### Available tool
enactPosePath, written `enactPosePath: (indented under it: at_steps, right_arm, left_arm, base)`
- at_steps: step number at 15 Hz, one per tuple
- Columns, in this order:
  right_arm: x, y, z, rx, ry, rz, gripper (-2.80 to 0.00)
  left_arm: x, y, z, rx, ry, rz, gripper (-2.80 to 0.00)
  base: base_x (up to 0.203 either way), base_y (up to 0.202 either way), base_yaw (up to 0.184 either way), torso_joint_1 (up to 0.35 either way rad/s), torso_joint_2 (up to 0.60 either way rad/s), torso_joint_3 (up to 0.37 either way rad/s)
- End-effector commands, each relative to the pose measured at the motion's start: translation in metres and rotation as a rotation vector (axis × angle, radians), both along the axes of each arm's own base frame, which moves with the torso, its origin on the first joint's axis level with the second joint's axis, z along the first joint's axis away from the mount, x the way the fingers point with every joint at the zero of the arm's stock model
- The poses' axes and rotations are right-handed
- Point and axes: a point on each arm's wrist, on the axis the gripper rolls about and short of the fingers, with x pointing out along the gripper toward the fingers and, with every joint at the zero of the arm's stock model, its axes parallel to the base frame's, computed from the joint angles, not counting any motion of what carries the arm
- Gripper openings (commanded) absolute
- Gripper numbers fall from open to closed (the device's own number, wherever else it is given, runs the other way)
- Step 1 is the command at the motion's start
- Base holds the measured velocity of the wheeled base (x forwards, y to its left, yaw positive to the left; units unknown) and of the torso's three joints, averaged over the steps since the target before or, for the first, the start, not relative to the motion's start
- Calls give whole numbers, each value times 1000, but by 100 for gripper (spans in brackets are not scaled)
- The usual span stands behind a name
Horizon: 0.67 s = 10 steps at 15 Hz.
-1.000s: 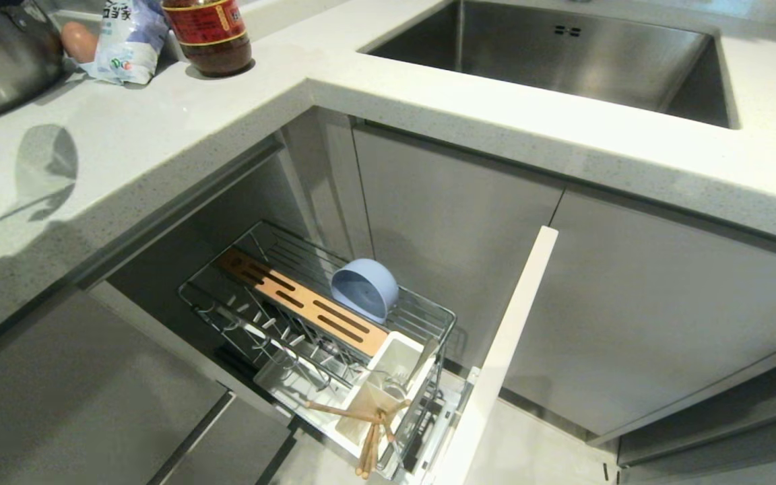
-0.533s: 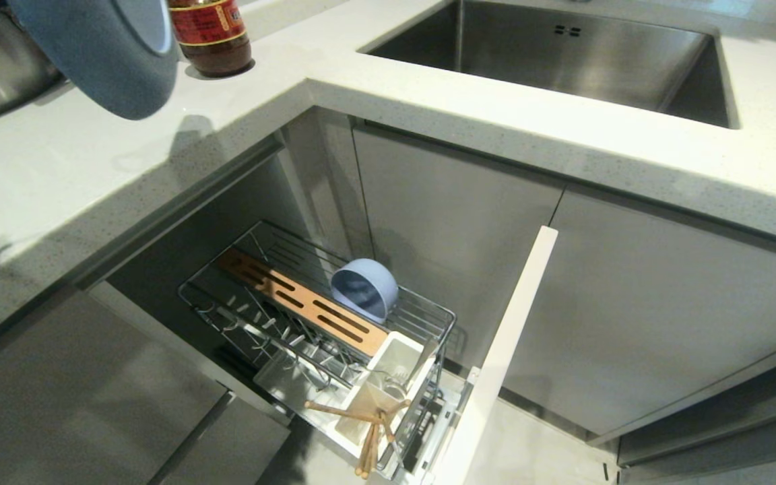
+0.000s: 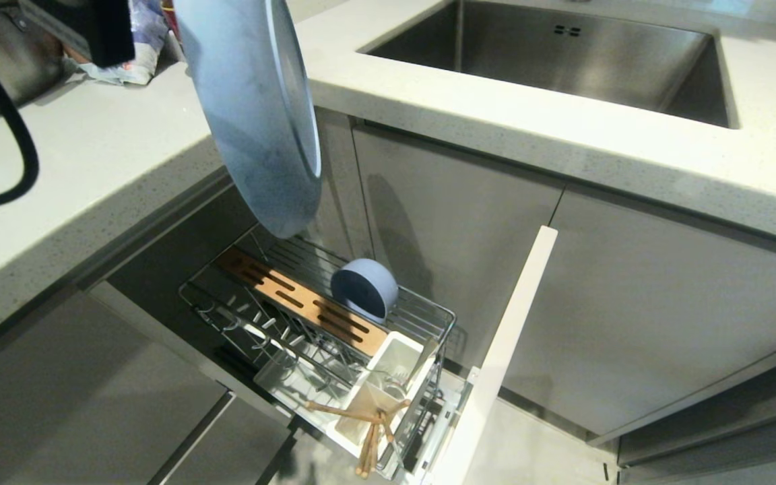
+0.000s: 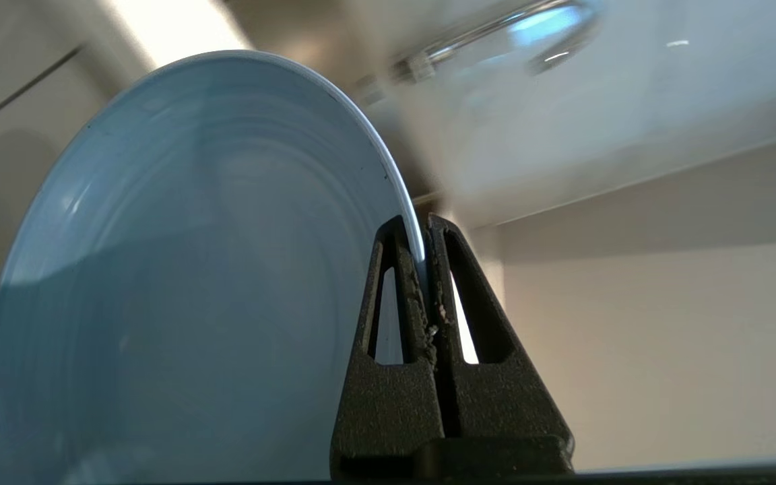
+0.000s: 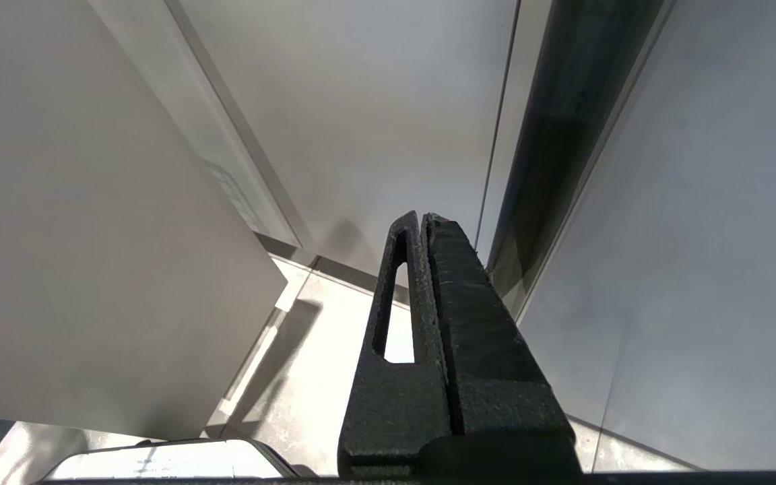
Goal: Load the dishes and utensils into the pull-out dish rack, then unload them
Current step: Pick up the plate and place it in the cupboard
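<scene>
Head view: the plate is hanging on edge in the upper left of the frame, above the open pull-out dish rack at lower centre. Left wrist view: the left gripper is pinching the plate's rim, its fingers closing tight on the thin edge. In the rack, the bowl is lying on its side beside the slotted wooden strip; the chopsticks are leaning out of the white utensil cup at the frame's lower centre. Right wrist view: the right gripper is hanging with its fingers pressed together, holding nothing, before pale cabinet panels. The steel sink is occupying the head view's upper right.
</scene>
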Motion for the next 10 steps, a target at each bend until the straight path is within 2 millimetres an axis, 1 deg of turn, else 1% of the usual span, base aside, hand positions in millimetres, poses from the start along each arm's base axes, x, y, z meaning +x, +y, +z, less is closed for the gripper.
enactPosePath:
  at_steps: [1,3,5,10]
  right_arm:
    - [0,0,0,0,-5,0,-280]
    - [0,0,0,0,-5,0,-280]
    - [0,0,0,0,-3,0,-280]
    - [0,0,0,0,-5,0,-280]
  left_arm:
    - [7,-12,-23,-11,77,40,-280]
    - [12,-16,-38,-30,138,140,-280]
    - [17,-22,-52,-73,196,204,-280]
    - [43,-28,-92,-163,302,363,-280]
  base:
    - [0,0,0,0,0,0]
    - [0,0,0,0,0,0]
    - [0,0,0,0,0,0]
    - [0,0,0,0,0,0]
